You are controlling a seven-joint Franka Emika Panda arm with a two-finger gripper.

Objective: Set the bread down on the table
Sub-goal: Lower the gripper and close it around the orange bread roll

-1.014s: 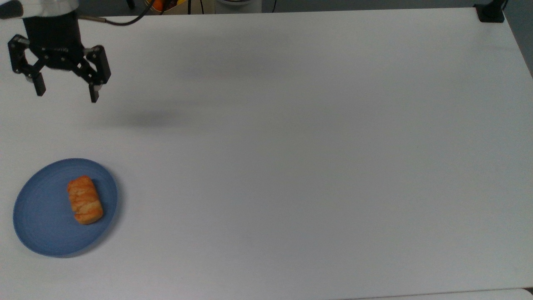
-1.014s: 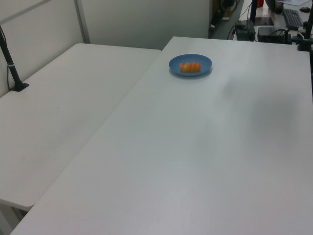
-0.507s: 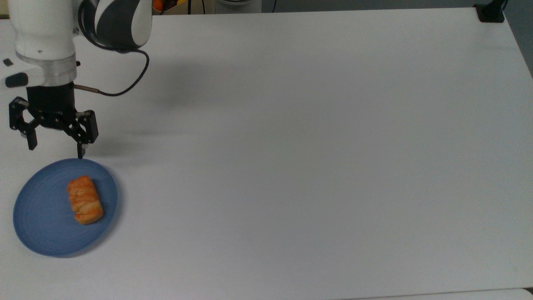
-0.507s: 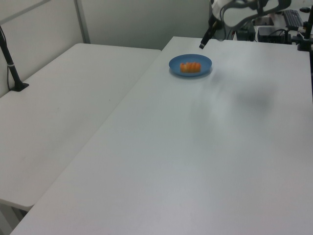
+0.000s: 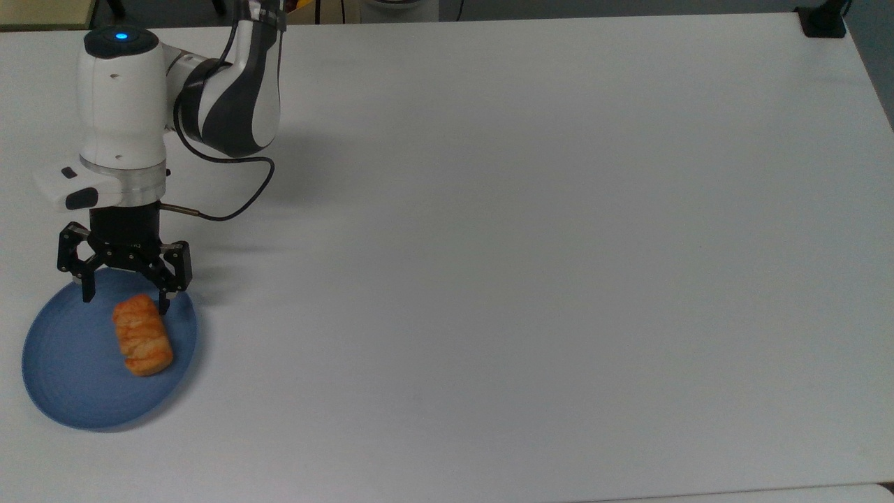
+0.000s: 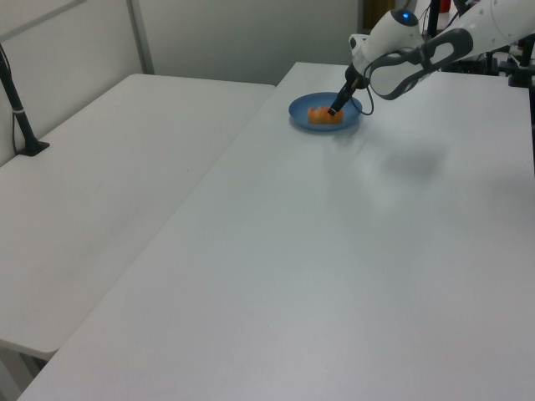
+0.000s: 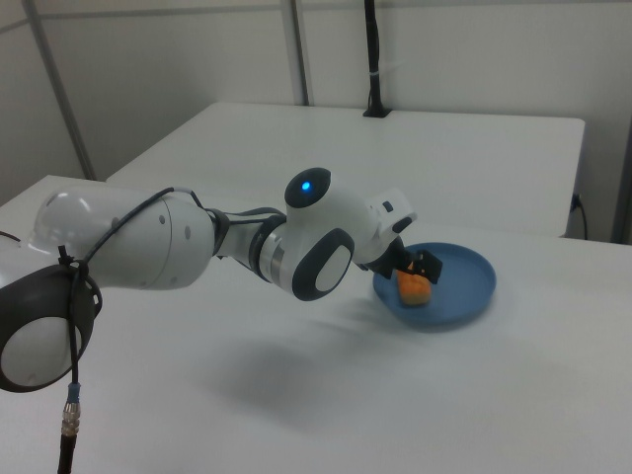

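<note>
No readable text, labels, brands, numbers or signs on anything in any view.
</note>
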